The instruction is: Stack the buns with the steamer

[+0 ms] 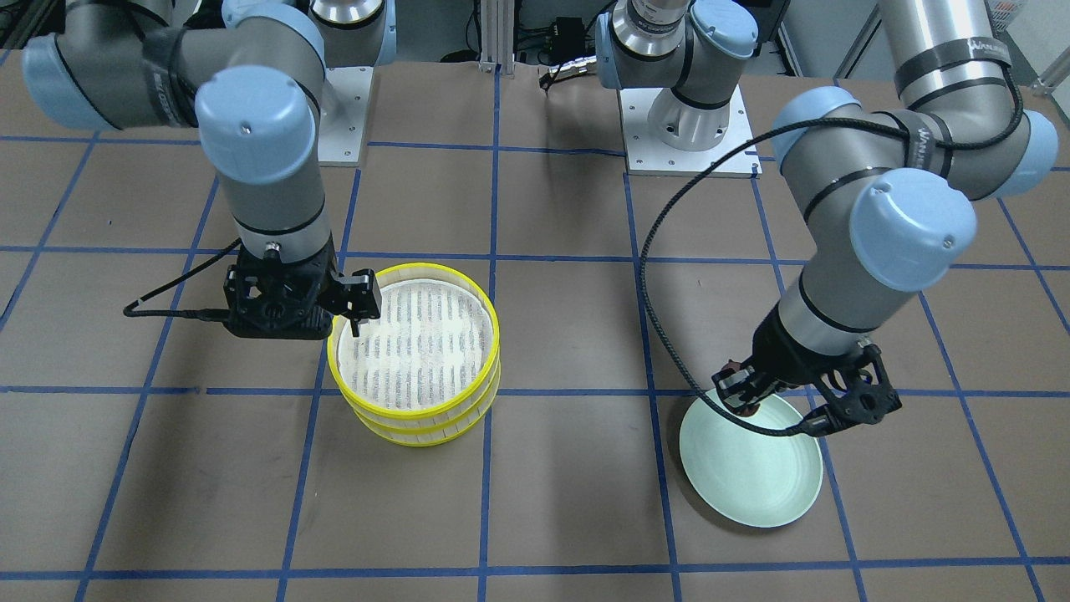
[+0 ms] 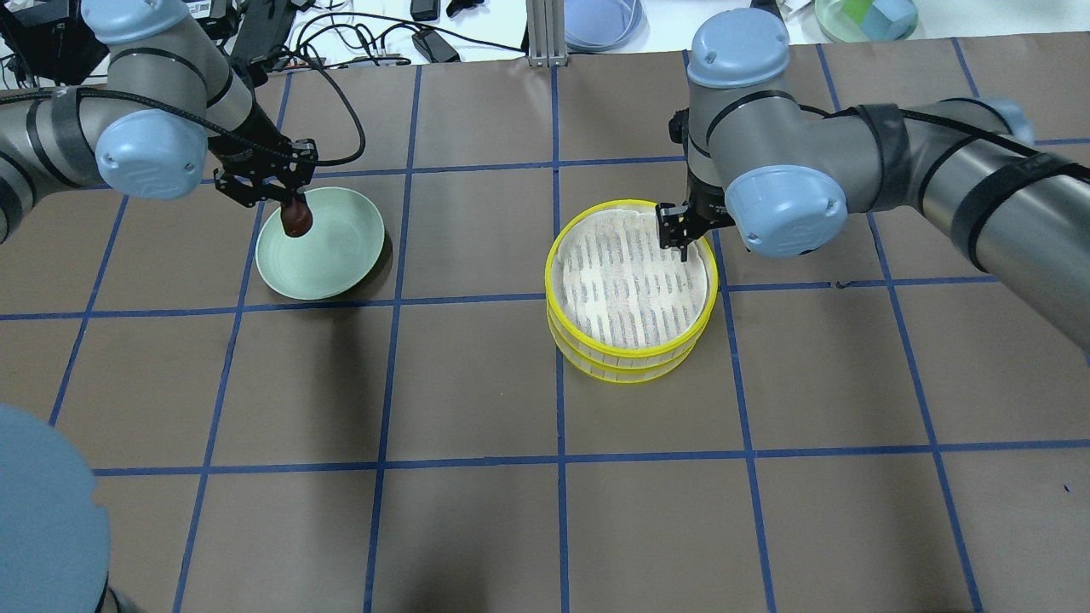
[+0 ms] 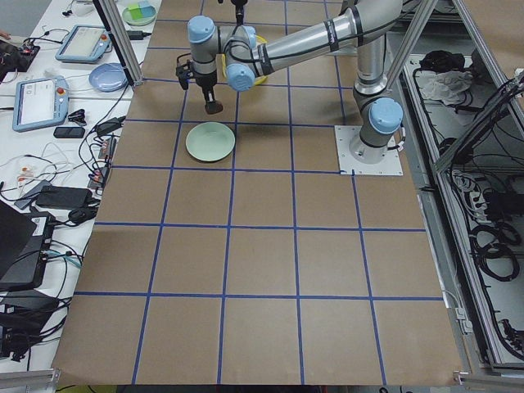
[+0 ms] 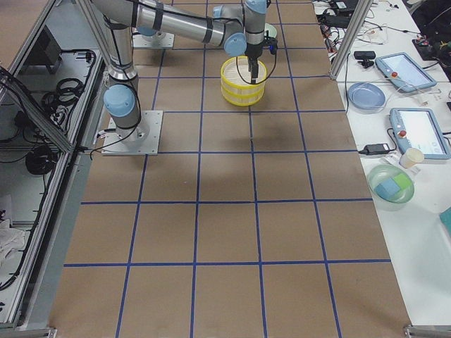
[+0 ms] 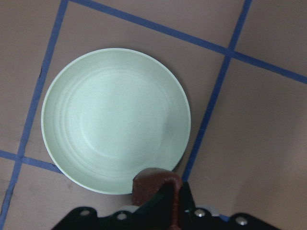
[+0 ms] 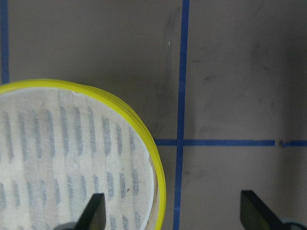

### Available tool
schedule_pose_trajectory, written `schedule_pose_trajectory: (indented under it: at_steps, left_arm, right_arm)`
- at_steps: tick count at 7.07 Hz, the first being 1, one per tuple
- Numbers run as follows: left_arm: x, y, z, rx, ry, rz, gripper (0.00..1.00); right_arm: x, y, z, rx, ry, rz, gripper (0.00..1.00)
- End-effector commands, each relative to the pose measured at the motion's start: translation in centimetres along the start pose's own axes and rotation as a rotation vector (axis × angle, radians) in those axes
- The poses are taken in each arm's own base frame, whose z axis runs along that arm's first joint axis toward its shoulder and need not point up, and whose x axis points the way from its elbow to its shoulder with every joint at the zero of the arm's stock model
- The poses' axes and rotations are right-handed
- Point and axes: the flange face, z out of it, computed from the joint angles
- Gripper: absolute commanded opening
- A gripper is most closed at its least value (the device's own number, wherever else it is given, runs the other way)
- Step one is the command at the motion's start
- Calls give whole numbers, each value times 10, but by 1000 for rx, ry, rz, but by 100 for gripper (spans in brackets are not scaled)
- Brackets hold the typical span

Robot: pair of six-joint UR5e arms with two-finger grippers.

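My left gripper (image 2: 291,207) is shut on the dark reddish-brown bun (image 2: 296,222) and holds it over the rim of the pale green plate (image 2: 341,255). The left wrist view shows the bun (image 5: 156,186) between the fingers, above the empty plate (image 5: 105,120). The two yellow-rimmed steamer tiers are stacked: the upper tier (image 2: 630,281) sits on the lower tier (image 2: 632,371). The upper tier's slatted base is covered by a white liner. My right gripper (image 2: 681,240) is open over the upper tier's rim; one finger (image 6: 95,214) is inside the rim and the other outside. The cream-white bun is out of view.
The brown table surface has a grid of blue tape lines (image 2: 558,409). The arm bases (image 1: 690,138) stand on white plates at the robot's side. Tablets, cables and dishes lie on the white side table (image 4: 416,127) beyond the brown surface.
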Motion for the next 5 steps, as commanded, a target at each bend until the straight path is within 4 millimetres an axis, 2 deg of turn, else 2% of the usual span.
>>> schedule_pose_trajectory:
  at_steps: [1,2,3,4,5]
  left_arm:
    - [67,44,-10,-11,9,-54,0]
    - [110,76,-13,-1,20,-70,0]
    - [150,111,-7,-12,21,-84,0]
    - [181,139,-7,10,47,-110,0]
    - [201,159,-7,6,66,-143,0]
  right_arm:
    - [12,8,-114,36,-32,9,100]
    - [17,7,-155,28,-33,12,100]
    - [22,13,-175,34,-46,35,100]
    - [19,25,-183,9,-79,91,100]
    - [19,27,-177,-23,-75,91,100]
